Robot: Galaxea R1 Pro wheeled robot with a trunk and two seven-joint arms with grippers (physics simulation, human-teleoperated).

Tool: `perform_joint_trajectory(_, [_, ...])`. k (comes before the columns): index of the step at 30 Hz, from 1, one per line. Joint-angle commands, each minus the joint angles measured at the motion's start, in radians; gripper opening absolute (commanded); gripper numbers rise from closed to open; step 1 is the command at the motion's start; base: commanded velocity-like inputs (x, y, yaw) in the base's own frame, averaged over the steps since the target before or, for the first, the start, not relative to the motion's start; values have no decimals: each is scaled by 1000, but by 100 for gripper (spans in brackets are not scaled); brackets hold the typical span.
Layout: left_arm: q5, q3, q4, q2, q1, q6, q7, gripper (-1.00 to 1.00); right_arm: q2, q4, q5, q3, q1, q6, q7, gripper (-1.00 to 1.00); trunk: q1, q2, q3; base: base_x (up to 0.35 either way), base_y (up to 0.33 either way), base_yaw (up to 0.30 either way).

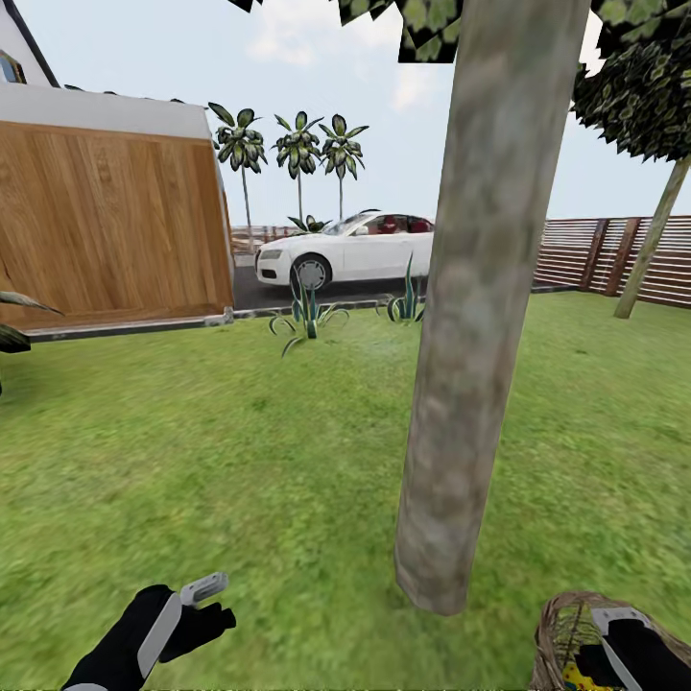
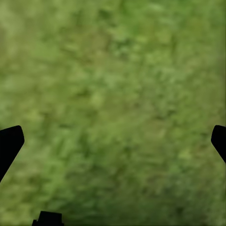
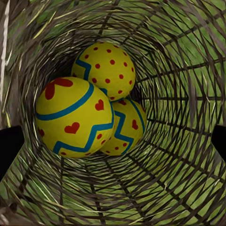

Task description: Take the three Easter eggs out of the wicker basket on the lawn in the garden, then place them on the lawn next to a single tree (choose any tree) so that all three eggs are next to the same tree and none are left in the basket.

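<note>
The thick mottled tree [image 1: 480, 336] rises from the lawn [image 1: 240, 432] just ahead, right of centre. At its foot, in the head view's lower right corner, stands the wicker basket [image 1: 557, 633], and my right gripper [image 1: 624, 643] reaches down into it. The right wrist view looks into the woven basket wall [image 3: 179, 70] at three yellow eggs: one with red dots [image 3: 106, 68], one with red hearts and a teal band [image 3: 73, 115], and one with zigzags [image 3: 125, 127]. My right gripper [image 3: 113, 146] is open above them. Over bare grass, my left gripper [image 1: 197, 600] [image 2: 113, 143] is open and holds nothing.
A wooden panelled wall [image 1: 110, 226] stands at the left. A white car [image 1: 345, 251] is parked on the dark driveway behind spiky plants [image 1: 305, 317]. A slatted fence [image 1: 605, 251] and a thin leaning trunk [image 1: 653, 240] close the right side.
</note>
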Motion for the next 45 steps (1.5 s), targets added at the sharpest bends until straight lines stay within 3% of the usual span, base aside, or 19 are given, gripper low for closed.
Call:
perform_joint_trajectory(1, [9, 2, -1, 0, 0, 5, 5, 100, 0, -2, 1, 0, 0, 5, -1, 100, 4, -8, -4, 0, 0, 0])
perform_joint_trajectory(17, [9, 1, -1, 0, 0, 5, 5, 100, 0, -2, 4, 3, 0, 5, -1, 100, 65, -120, -54, 0, 0, 0])
perform_joint_trajectory(45, [9, 1, 2, 0, 0, 6, 4, 100, -1, -2, -2, 2, 0, -4, 4, 100, 73, -134, -61, 0, 0, 0])
